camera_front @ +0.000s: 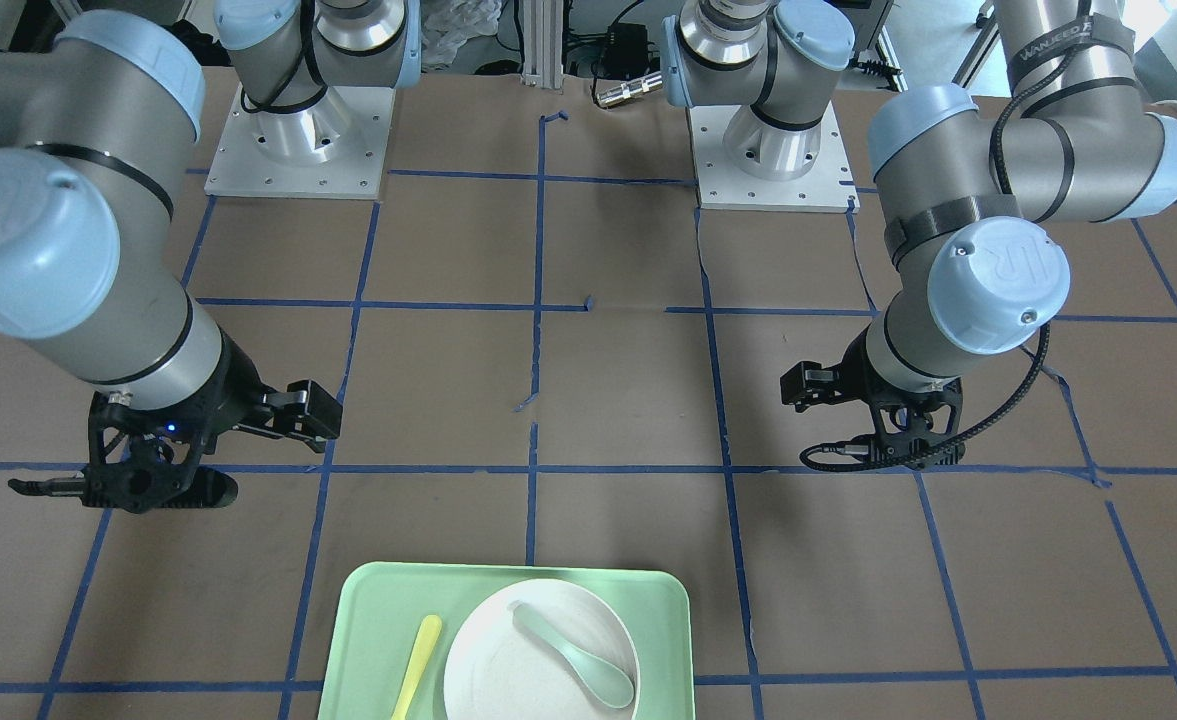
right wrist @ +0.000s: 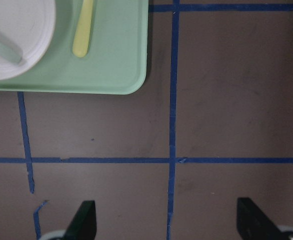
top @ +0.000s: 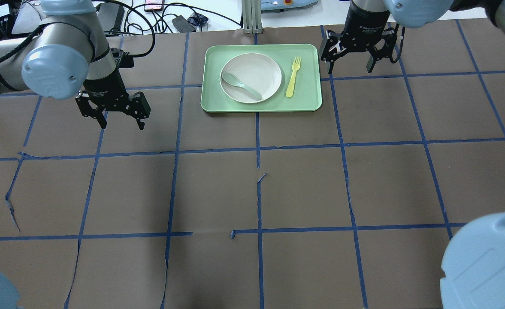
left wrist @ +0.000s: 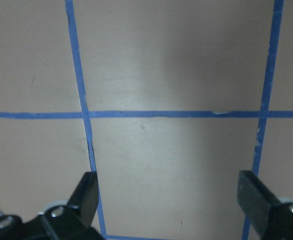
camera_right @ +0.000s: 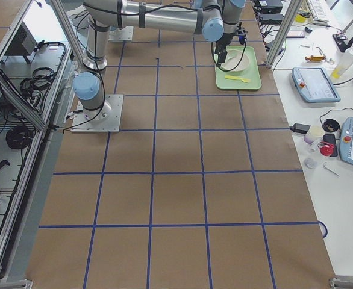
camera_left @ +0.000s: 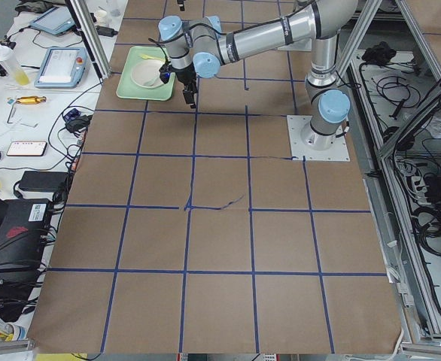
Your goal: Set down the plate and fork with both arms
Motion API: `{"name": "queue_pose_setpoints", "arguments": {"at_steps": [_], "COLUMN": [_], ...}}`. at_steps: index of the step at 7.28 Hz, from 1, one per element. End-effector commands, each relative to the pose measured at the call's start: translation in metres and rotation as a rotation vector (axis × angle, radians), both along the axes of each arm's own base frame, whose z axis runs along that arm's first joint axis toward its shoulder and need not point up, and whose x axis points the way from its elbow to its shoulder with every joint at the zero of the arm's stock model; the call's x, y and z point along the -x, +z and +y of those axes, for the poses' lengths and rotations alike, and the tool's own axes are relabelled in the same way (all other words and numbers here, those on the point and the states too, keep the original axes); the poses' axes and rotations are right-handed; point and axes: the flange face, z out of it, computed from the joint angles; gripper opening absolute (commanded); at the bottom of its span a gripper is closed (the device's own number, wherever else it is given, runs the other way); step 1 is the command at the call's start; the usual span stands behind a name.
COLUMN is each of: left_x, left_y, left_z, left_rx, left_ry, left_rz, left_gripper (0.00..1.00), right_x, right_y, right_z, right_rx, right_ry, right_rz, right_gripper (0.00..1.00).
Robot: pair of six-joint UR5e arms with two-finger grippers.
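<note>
The off-white plate (top: 258,68) lies in a light-green tray (top: 308,102) at the table's far middle. The yellow fork (top: 293,77) lies in the tray to the plate's right, tines away from the robot. My left gripper (top: 122,124) is open and empty over bare table, well left of the tray. My right gripper (top: 350,68) is open and empty just off the tray's right edge. The right wrist view shows the tray corner (right wrist: 131,80), the fork's handle (right wrist: 82,30) and the plate's edge (right wrist: 26,45). The left wrist view shows only table between open fingers (left wrist: 86,195).
A pale grey-green spoon (top: 240,86) lies in the plate. The brown table (top: 256,193) carries a grid of blue tape. Cables and devices lie beyond the far edge. The arm bases stand at the robot's side.
</note>
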Motion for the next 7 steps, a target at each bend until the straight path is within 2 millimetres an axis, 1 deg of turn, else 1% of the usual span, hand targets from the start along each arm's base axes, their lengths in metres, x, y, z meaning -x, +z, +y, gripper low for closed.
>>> {"name": "queue_pose_setpoints", "arguments": {"at_steps": [1, 2, 3, 4, 5, 6, 7], "left_x": [0.013, 0.01, 0.002, -0.003, 0.0, 0.008, 0.027], "left_y": [0.034, 0.072, 0.111, 0.134, 0.146, 0.142, 0.147], "left_z": [-0.006, -0.005, 0.003, 0.011, 0.023, 0.024, 0.026], "left_rx": [0.054, 0.089, 0.093, 0.086, 0.09, 0.083, 0.099], "left_ry": [0.07, 0.085, 0.069, 0.069, 0.079, 0.093, 0.132], "left_rz": [0.051, 0.04, -0.029, -0.046, -0.047, -0.041, 0.027], "left_gripper": [1.0, 1.0, 1.0, 1.0, 1.0, 1.0, 1.0], "right_x": [0.005, 0.005, 0.005, 0.002, 0.001, 0.001, 0.001], "right_y": [0.026, 0.035, 0.041, 0.057, 0.061, 0.056, 0.058], "right_z": [0.021, 0.035, 0.045, 0.057, 0.06, 0.062, 0.064], "right_rx": [-0.013, -0.057, -0.079, -0.07, -0.062, -0.069, -0.064], "right_ry": [0.025, 0.029, 0.021, 0.022, 0.026, 0.039, 0.039], "right_rz": [0.037, 0.037, 0.043, 0.044, 0.042, 0.044, 0.04], "right_gripper": [1.0, 1.0, 1.0, 1.0, 1.0, 1.0, 1.0]}}
